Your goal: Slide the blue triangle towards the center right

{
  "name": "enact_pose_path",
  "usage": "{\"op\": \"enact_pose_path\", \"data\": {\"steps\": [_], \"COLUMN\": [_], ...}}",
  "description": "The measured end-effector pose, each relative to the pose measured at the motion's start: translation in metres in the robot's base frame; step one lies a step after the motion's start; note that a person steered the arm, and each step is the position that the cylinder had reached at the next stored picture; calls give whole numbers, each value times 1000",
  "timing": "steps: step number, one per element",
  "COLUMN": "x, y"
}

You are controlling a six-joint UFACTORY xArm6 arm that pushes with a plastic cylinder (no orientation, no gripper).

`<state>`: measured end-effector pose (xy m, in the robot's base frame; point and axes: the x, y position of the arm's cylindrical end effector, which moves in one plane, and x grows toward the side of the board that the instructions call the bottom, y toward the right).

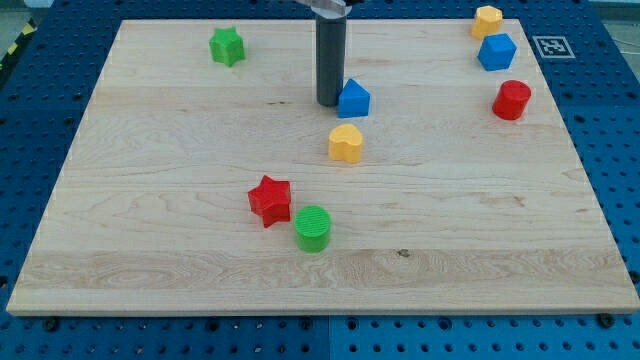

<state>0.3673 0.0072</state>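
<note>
The blue triangle (353, 98) sits on the wooden board (150, 200), a little above the board's middle. My tip (329, 102) stands right against its left side, touching or nearly touching it. The rod rises straight up out of the view's top. A yellow heart-shaped block (346, 143) lies just below the blue triangle.
A red cylinder (511, 100), a blue cube-like block (496, 51) and a yellow block (487, 20) stand at the view's upper right. A green star (227, 45) is at the upper left. A red star (270, 199) and a green cylinder (313, 228) lie below the middle.
</note>
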Motion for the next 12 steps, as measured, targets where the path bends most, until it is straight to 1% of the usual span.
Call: {"op": "enact_pose_path", "data": {"steps": [1,2,3,4,5,7,8,9,10,12], "x": [4,-1,-23,-30,-9,49,60,38,7,-7], "y": [0,3,9,20,28,31,40,46,46,31]}}
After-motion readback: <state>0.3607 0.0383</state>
